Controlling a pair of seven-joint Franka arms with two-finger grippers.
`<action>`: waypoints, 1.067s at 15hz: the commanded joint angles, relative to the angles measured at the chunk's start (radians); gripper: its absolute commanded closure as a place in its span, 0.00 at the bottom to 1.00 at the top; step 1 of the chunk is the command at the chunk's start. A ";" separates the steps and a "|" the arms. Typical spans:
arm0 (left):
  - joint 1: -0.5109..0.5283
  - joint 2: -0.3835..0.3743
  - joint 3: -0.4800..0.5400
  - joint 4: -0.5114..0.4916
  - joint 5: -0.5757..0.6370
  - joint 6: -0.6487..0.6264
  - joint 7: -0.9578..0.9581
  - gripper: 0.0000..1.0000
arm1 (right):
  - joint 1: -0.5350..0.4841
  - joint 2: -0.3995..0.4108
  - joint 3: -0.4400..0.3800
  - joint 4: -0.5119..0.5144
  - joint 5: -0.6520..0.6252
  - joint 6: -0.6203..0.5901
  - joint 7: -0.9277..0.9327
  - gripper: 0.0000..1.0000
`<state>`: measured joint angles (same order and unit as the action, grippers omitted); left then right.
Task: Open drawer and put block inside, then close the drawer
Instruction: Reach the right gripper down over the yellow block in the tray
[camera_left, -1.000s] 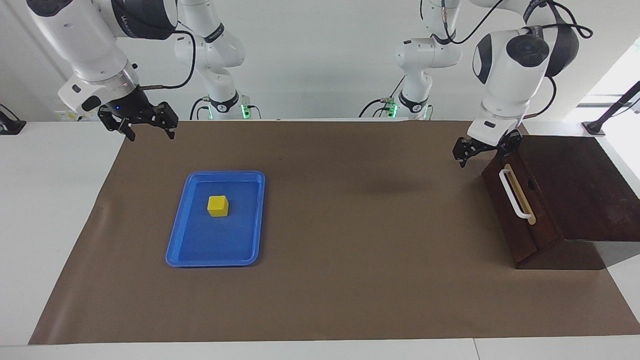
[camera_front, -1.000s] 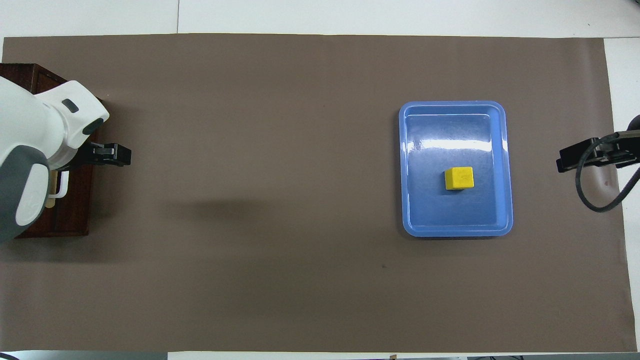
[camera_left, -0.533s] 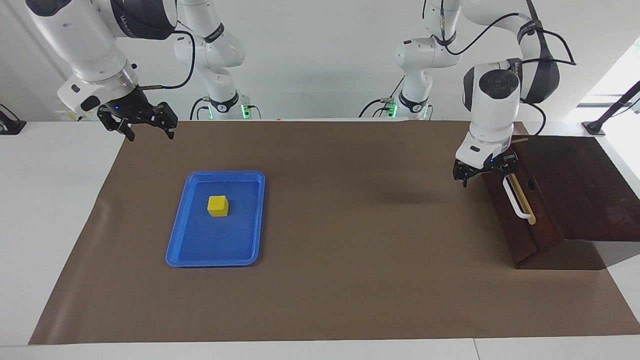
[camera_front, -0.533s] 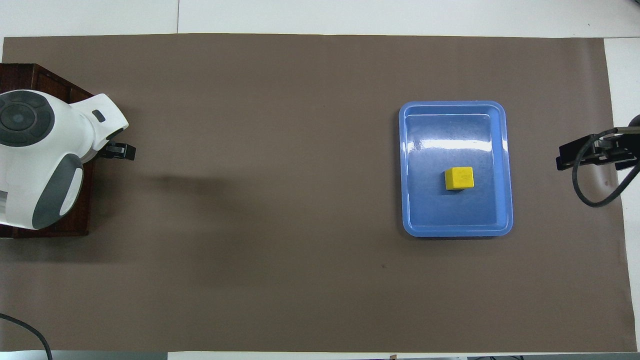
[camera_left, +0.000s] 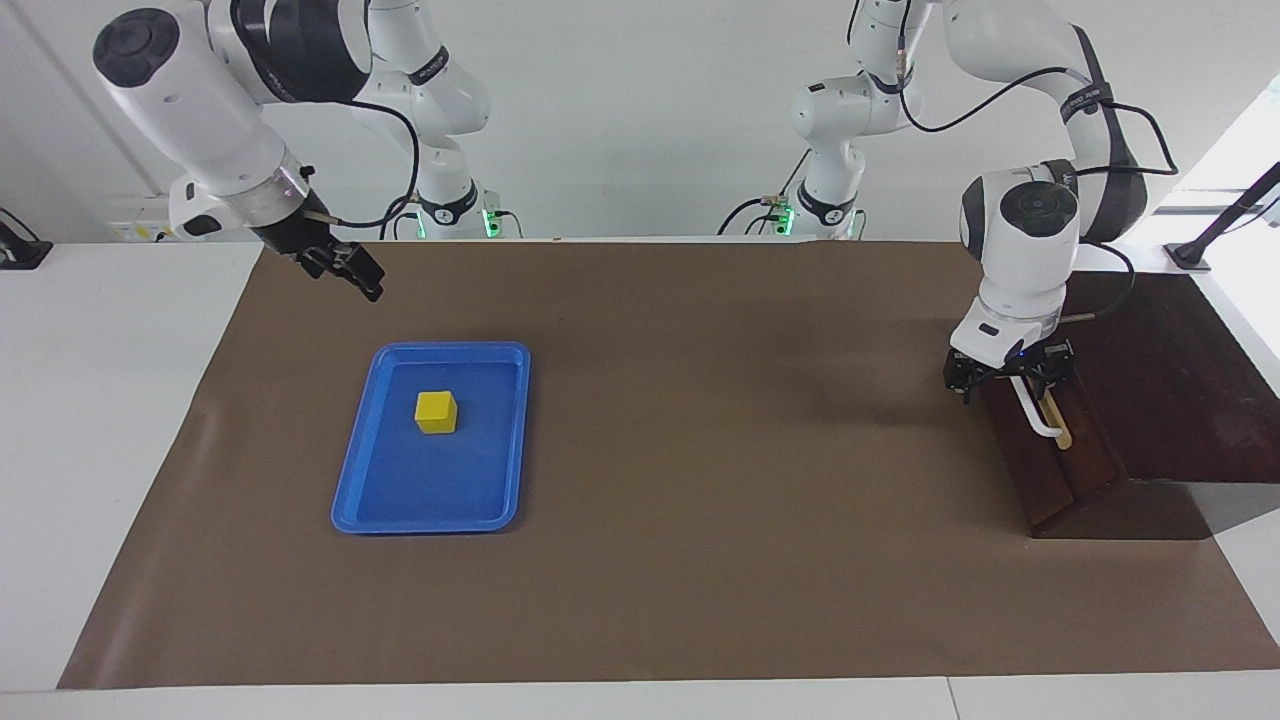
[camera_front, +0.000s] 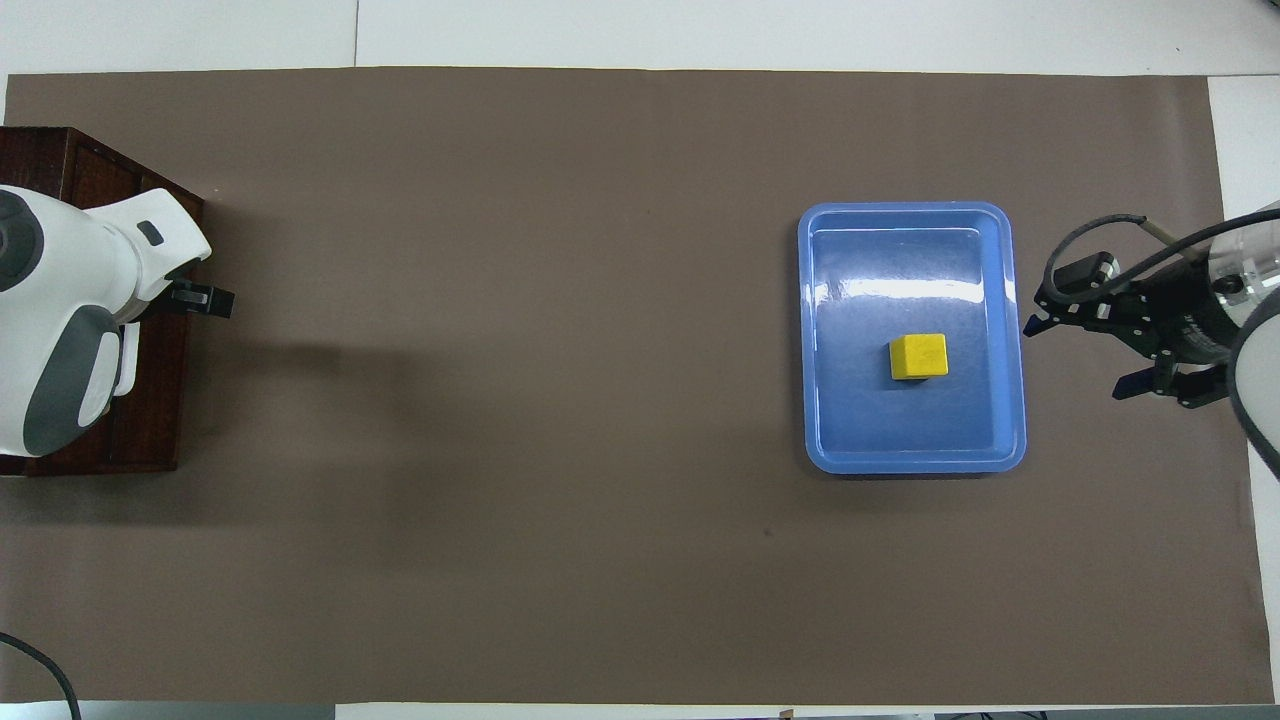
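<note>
The drawer sits shut in its dark wooden box at the left arm's end of the table. My left gripper is open and low at the white handle, with a finger on either side of the bar. From overhead the arm hides most of it; one finger pokes out. The yellow block lies in the blue tray. My right gripper hangs open and holds nothing, over the mat beside the tray.
A brown mat covers the table between the tray and the box. White tabletop runs past the mat at the right arm's end. A black stand sits near the box.
My left gripper has come down along the drawer front onto the handle. The right arm has swung in toward the tray and its wrist has turned. Block and drawer have not moved.
</note>
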<state>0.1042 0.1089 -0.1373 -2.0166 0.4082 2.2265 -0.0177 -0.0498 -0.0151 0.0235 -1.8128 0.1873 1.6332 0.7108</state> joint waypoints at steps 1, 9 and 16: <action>0.015 -0.005 -0.005 -0.062 0.018 0.073 0.009 0.00 | -0.036 0.013 0.003 -0.120 0.134 0.117 0.239 0.00; -0.173 0.003 -0.008 -0.063 0.012 0.071 -0.192 0.00 | -0.113 0.148 0.003 -0.211 0.420 0.301 0.409 0.00; -0.291 -0.009 -0.013 -0.062 0.003 -0.001 -0.318 0.00 | -0.124 0.247 0.003 -0.211 0.475 0.312 0.300 0.00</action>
<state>-0.1764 0.1139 -0.1567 -2.0686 0.4125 2.2395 -0.3288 -0.1593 0.2149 0.0162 -2.0167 0.6323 1.9297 1.0657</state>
